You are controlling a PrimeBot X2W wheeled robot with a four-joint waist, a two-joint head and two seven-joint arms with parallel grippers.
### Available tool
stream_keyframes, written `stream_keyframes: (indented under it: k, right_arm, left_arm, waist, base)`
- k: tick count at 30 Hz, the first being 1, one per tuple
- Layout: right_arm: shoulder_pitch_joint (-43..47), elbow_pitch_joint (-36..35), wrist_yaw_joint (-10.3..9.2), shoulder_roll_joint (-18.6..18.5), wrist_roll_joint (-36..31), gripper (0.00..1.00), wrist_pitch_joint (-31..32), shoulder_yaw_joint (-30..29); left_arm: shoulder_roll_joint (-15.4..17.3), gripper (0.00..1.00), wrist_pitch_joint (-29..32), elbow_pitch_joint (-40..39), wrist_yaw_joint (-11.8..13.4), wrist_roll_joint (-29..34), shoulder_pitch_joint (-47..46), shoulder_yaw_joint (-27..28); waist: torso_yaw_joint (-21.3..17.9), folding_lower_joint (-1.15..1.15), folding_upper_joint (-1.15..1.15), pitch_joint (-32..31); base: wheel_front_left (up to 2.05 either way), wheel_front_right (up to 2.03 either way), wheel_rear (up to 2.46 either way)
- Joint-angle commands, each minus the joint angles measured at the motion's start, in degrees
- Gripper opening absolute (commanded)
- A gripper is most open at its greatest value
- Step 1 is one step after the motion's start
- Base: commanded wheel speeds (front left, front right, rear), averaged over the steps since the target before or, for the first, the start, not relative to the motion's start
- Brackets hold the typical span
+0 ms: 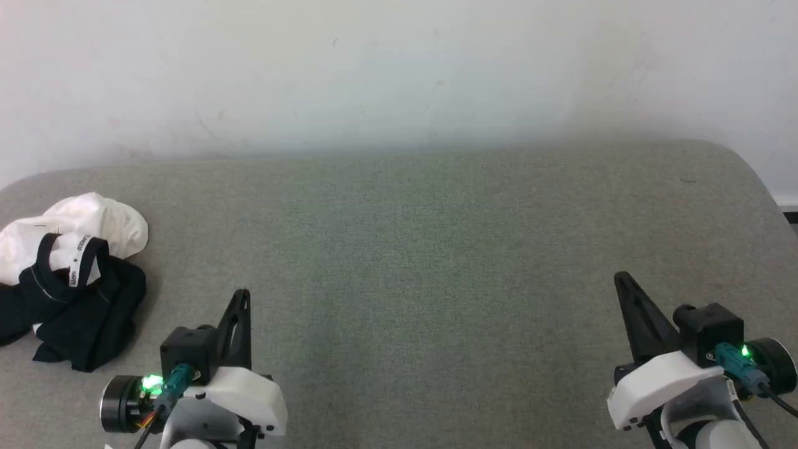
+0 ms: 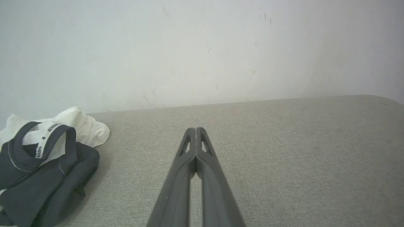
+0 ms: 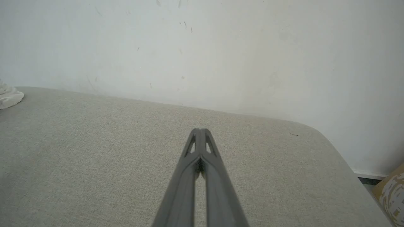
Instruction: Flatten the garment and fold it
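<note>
I see the garment (image 1: pixel 68 280) bunched in a heap at the far left of the grey woven surface (image 1: pixel 405 262), close to that surface's rounded left corner and a little short of the white wall (image 1: pixel 374 68). It is not spread at all. The white body cloth mounds up at the back of the pile, puffed and creased, and the black parts lie crumpled in front of it and below it, folded over on themselves. The black collar (image 1: pixel 47 249) stands up as an open loop on top of the heap. Across that loop runs the white neck tape (image 1: pixel 80 265), which carries dark lettering and a small star. I can read part of the lettering in the left wrist view, where the garment (image 2: pixel 47 164) sits at the lower left with thin pale stitching lines showing on the dark cloth. In the right wrist view a small white fold of it (image 3: pixel 9 96) peeks in at the left edge.

My left gripper (image 1: pixel 242 296) hovers to the right of the heap, near it but not touching, its fingers pressed together with nothing between them (image 2: pixel 196 130). My right gripper (image 1: pixel 621 279) is well apart, over the bare right side of the surface, also closed and empty (image 3: pixel 200 130).
</note>
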Motion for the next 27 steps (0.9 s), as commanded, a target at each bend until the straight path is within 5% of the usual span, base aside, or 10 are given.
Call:
stream_keyframes:
  k: [1, 23, 24, 27]
  right_arm:
    - [-0.61, 0.08, -0.04, 0.21, -0.42, 0.00, 0.03, 0.02]
    - [-0.61, 0.08, -0.04, 0.21, -0.42, 0.00, 0.03, 0.02]
    - [0.00, 0.00, 0.00, 0.00, 0.00, 1.00, -0.01, 0.00]
    - [0.03, -0.02, 0.00, -0.04, 0.06, 1.00, -0.03, -0.03]
  left_arm:
    - [-0.13, 0.00, 0.01, -0.29, 0.39, 0.37, -0.70, -0.07]
    - [-0.13, 0.00, 0.01, -0.29, 0.39, 0.37, -0.70, -0.07]
    - [0.00, 1.00, -0.01, 0.00, 0.00, 0.00, 0.00, 0.00]
    - [0.01, 1.00, -0.03, 0.05, -0.01, -0.02, 0.03, -0.01]
  waist:
    - [0.00, 0.00, 0.00, 0.00]
    - [0.00, 0.00, 0.00, 0.00]
    - [0.00, 0.00, 0.00, 0.00]
    - [0.00, 0.00, 0.00, 0.00]
  base:
    - [0.00, 0.00, 0.00]
    - [0.00, 0.00, 0.00]
    - [0.00, 0.00, 0.00]
    - [0.00, 0.00, 0.00]
